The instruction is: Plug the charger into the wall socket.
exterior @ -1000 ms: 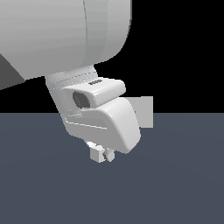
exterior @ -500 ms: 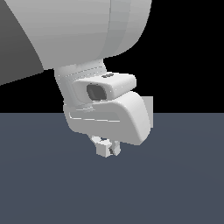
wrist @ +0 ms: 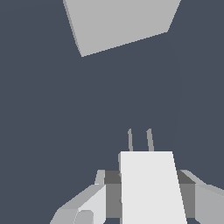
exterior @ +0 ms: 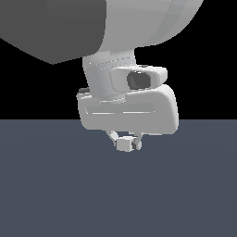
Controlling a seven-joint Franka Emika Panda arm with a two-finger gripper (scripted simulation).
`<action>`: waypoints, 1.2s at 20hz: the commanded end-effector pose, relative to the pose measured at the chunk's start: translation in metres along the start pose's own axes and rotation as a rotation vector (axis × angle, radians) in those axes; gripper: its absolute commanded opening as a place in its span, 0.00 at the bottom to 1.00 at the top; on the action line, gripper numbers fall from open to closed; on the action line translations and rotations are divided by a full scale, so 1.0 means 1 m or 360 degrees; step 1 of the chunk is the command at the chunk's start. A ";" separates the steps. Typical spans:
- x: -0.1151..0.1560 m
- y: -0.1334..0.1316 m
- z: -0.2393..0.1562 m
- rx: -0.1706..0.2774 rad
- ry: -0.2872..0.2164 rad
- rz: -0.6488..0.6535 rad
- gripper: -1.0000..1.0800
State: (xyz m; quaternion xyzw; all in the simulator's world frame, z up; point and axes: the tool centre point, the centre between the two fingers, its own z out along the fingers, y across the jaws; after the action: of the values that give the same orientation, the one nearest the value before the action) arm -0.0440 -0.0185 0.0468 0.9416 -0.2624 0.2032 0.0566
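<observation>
My gripper (exterior: 124,141) hangs below the big white arm body and is shut on the charger (exterior: 124,145), a small off-white block held above the dark floor. In the wrist view the charger (wrist: 151,186) sits between my fingers (wrist: 89,203), with two thin grey prongs (wrist: 140,140) pointing away from me. The wall socket (wrist: 120,22) is a pale grey square plate ahead of the prongs, apart from them and tilted in this view. The socket is hidden behind the arm in the exterior view.
A dark blue-grey floor (exterior: 55,185) spreads under the gripper. The arm's white wrist housing (exterior: 129,109) and its camera (exterior: 139,79) fill the upper middle of the exterior view.
The arm has swung toward the exterior view's right and turned, carrying the charger with it. The pale plate that showed beside the wrist a second ago is now hidden behind the arm.
</observation>
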 end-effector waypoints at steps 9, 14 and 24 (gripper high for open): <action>0.035 0.015 -0.012 0.0116 0.0008 -0.0260 0.00; 0.048 0.019 -0.015 0.0158 0.0008 -0.0353 0.00; 0.069 0.023 -0.021 0.0229 0.0003 -0.0508 0.00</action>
State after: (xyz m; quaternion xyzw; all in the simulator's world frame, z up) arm -0.0110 -0.0654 0.0923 0.9719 -0.1020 0.2108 0.0226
